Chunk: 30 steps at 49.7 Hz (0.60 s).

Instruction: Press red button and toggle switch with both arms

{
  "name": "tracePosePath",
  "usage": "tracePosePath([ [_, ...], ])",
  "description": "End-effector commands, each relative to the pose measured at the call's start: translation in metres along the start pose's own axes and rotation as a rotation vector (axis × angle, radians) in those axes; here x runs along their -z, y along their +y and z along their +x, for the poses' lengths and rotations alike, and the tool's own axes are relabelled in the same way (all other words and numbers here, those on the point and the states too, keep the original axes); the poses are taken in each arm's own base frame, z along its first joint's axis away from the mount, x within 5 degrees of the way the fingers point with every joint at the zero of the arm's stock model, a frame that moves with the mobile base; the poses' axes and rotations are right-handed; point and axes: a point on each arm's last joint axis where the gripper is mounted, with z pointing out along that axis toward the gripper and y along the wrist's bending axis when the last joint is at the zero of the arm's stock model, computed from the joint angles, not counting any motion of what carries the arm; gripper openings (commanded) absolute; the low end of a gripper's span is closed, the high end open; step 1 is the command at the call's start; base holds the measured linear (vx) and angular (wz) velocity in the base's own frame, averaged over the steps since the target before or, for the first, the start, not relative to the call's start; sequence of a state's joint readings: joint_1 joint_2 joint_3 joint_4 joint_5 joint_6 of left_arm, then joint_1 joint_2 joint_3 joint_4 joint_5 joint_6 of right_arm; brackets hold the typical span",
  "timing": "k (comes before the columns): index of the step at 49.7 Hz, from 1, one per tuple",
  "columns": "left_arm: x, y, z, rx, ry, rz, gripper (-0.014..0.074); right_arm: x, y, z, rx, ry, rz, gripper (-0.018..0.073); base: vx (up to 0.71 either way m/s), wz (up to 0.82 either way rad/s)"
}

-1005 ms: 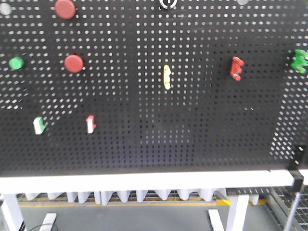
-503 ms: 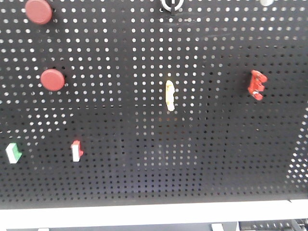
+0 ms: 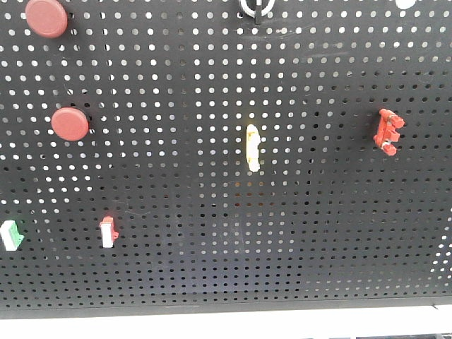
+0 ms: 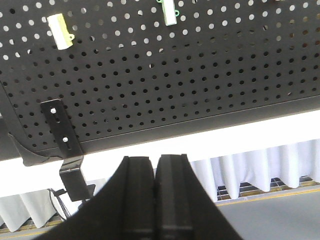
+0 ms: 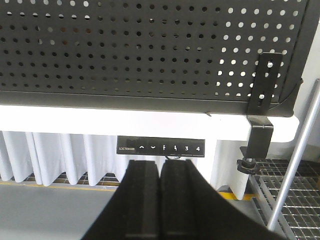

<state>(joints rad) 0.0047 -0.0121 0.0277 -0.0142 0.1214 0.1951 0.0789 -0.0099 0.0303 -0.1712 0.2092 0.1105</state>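
Two red buttons sit on the black pegboard (image 3: 212, 233) in the front view, one at top left (image 3: 46, 18) and one below it (image 3: 70, 123). The toggle switch (image 3: 254, 7), a silvery ring with a short lever, is cut by the top edge. Neither gripper shows in the front view. My left gripper (image 4: 155, 161) is shut and empty, below the board's lower edge. My right gripper (image 5: 160, 165) is shut and empty, below the white table edge (image 5: 75, 120).
A pale yellow oblong switch (image 3: 252, 147) is mid-board and a red clip (image 3: 388, 131) at right. Red-and-white (image 3: 107, 232) and green-and-white (image 3: 10, 235) rockers sit low left. Black brackets (image 4: 62, 127) (image 5: 262, 95) hold the board. A control panel (image 5: 161, 148) and metal pole (image 5: 295, 165) are near my right gripper.
The front view has closed in on the pegboard: the parts look larger and spread outward, the green parts at the edges have left the frame, and the white table edge has dropped to the bottom.
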Motion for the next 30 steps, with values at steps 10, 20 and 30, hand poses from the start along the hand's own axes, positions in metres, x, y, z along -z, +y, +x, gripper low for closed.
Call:
tracePosePath([
  [10,-0.0016,-0.0002,0.0027,0.011,-0.044,-0.012,0.0001,0.0003,0.0008,-0.0049,0.032,-0.090,-0.004,-0.0003,0.00,0.00],
  [20,-0.0016,-0.0002,0.0027,0.011,-0.044,-0.012,0.0001,0.0003,0.0008,-0.0049,0.032,-0.090,-0.004,-0.0003,0.00,0.00],
  [30,-0.0014,0.0004,-0.0005,0.011,-0.073,-0.017,0.0001,0.0004,0.0010,-0.0058,0.021,-0.099,-0.006,-0.0003,0.00,0.00],
])
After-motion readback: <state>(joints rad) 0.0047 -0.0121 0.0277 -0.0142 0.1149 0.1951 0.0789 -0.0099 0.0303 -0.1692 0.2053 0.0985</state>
